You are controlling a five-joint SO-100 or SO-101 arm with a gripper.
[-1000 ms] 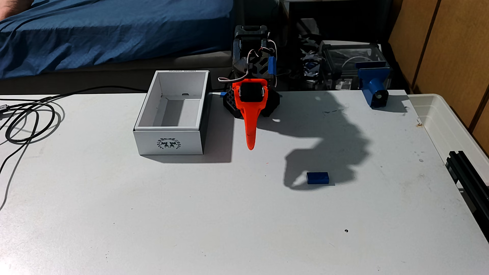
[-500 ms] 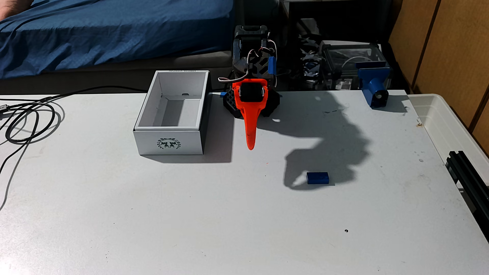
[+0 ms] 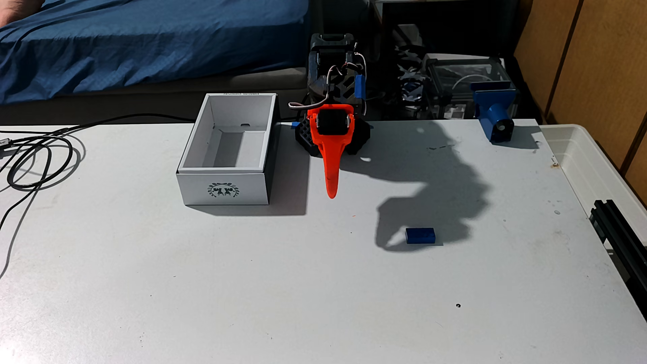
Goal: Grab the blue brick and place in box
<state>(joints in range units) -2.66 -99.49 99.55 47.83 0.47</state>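
In the fixed view I see the arm folded at the far edge of the table (image 3: 245,280), with the orange gripper (image 3: 331,194) pointing down toward the camera above the surface. Its fingers appear pressed together into one tapered tip, so I read it as closed and carrying nothing. The blue brick (image 3: 420,235) lies flat on the table, well apart from the gripper, nearer the camera and to the right, partly inside the arm's shadow. The box (image 3: 224,190) stands open-topped just left of the gripper, emblem side facing the camera. Black cables (image 3: 35,164) coil at the left edge.
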